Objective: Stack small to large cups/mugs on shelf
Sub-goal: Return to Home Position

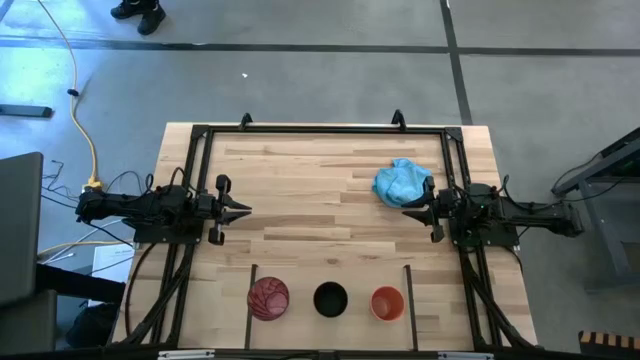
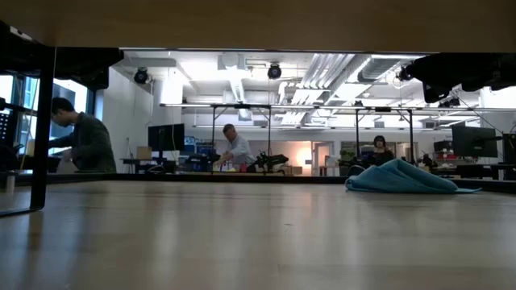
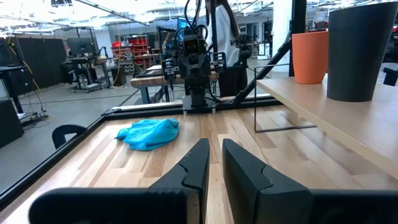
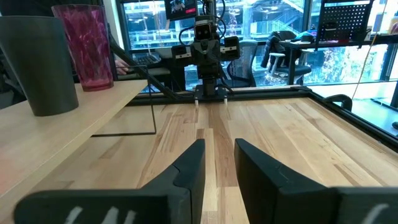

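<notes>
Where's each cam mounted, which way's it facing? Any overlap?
High: overhead, straight down on table; both arms, left hand, right hand, shelf.
Low: table-top height, level across into the room; blue cloth; both hands show at the upper edges.
Left wrist: on left arm, facing right arm; own hand in foreground; orange cup, black cup.
Right wrist: on right arm, facing left arm; own hand in foreground; red cup.
Shared: both wrists see the black cup; high, low, left wrist see the blue cloth.

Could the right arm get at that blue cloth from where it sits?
Probably yes: the cloth lies just beside the right gripper, with nothing standing between them.
</notes>
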